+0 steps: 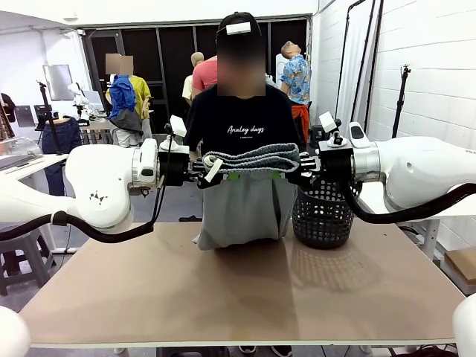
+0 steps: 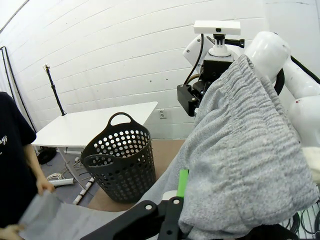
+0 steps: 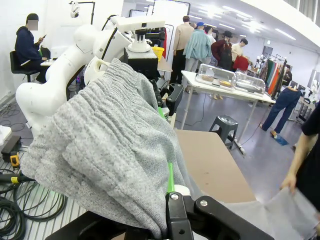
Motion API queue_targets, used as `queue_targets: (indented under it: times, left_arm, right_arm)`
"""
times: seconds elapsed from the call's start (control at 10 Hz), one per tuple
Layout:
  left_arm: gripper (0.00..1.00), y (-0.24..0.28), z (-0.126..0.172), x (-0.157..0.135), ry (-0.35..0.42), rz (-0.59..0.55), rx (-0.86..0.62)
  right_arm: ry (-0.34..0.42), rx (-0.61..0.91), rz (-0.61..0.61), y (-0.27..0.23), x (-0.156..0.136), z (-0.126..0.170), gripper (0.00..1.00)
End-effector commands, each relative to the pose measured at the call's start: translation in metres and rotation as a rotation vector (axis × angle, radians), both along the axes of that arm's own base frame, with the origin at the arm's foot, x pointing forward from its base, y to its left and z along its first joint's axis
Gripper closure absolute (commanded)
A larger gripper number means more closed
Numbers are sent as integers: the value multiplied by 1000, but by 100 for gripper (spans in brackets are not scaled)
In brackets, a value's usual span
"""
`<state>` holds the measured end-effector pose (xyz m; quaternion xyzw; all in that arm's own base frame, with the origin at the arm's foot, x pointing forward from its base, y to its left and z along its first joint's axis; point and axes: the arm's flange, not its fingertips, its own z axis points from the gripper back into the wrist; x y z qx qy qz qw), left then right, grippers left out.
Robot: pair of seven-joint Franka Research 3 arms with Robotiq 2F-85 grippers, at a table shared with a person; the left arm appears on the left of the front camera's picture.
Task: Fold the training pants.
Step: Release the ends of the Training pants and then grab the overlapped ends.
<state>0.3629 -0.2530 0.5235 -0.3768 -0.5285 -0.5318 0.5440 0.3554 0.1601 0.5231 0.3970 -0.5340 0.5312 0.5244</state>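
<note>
Grey jersey, soft and slightly nubbly, the pants point(image 1: 242, 208) hang just to the left of the basket point(image 1: 321, 216), stretched between the two arms with the top edge above the basket's rim. The left gripper point(image 1: 217, 173) is clamped on the waistband end farther from the basket, and the right gripper point(image 1: 291, 173) is clamped on the end nearer it, just to the left of the basket's rim. Both sets of jaws are pressed together on the cloth, with green pads showing at its edge in the wrist views. Holding the garment high by its two corners probably lets the weight pull it flat and square, ready to be laid down and folded. The gathered waistband point(image 1: 253, 158) slumps in a thick rumpled roll over the fingers, which suggests the grippers stand closer together than the band's full width. Below it the fabric falls in one smooth sheet, and its lower end is held up off the table point(image 1: 223, 297), out away from the arms. There a person's hand point(image 2: 45, 186) holds the hem, seemingly to spread or steady it. A small white tab near the left gripper may be the drawstring; I cannot tell.
</note>
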Motion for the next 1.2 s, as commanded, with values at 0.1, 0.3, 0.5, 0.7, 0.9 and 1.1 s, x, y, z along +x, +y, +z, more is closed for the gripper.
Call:
queue_targets:
  times: [0.1,0.3,0.5,0.7,0.9,1.1]
  left_arm:
    - [100,-1,1,0,-1,-2,-3]
    - [100,-1,1,0,-1,-2,-3]
    - [100,-1,1,0,-1,-2,-3]
    - [100,-1,1,0,-1,-2,-3]
    - [100,-1,1,0,-1,-2,-3]
    - [100,-1,1,0,-1,-2,-3]
  right_arm:
    - [-2,6,9,1,-3,1,100]
    - [-2,6,9,1,-3,1,100]
    - [-2,6,9,1,-3,1,100]
    - [-2,6,9,1,-3,1,100]
    - [-2,6,9,1,-3,1,100]
    - [-2,6,9,1,-3,1,100]
